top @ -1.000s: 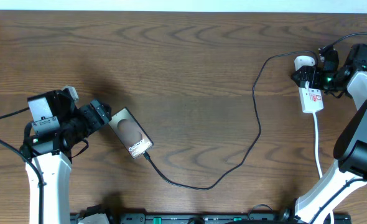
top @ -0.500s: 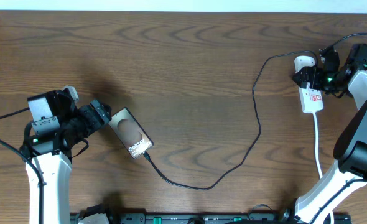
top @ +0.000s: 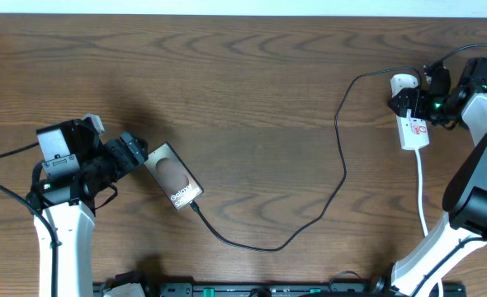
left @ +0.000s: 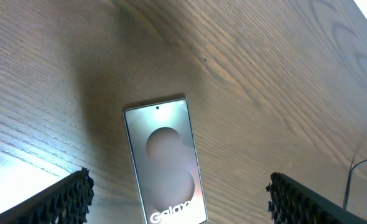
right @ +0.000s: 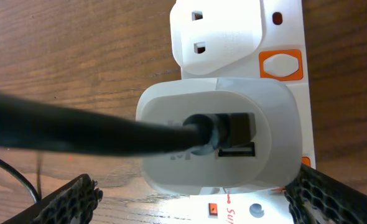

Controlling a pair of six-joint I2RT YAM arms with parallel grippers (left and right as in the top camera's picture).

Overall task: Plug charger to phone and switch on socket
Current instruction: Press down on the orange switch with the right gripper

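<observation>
**Still no change: phone cabled, both pincers spread wide**

Nothing has shifted since a second ago; phone, cable, socket and both arms lie exactly where they were.

The phone (top: 173, 178) lies flat and face up on the left half of the bench (top: 252, 74), set at a slant, its "Galaxy" lettering toward the lower right end. At that end the charger (top: 342, 165) meets the phone's edge, and its small plug tip (top: 196, 206) looks seated there, though the overhead view is too coarse to be sure. From there the thin black cable sags toward the near edge, climbs in a long curve up the right half and ends at a white adapter (right: 214, 134) sitting on the socket (top: 413, 130). The socket lies at the far right, and its white lead (top: 421, 190) runs down toward the front. An orange-red switch (right: 281, 64) shows beside the adapter.

The left pincer (top: 136, 153) sits just at the phone's upper left end. In the wrist view its fingers stand wide apart, one on each side of the phone, with bare wood between each finger and the slab, so it grips nothing.

The right pincer (top: 408, 103) hangs over the socket's adapter end, also spread wide, its fingers (right: 71, 199) flanking the adapter. Whether they touch it I cannot tell.
</observation>
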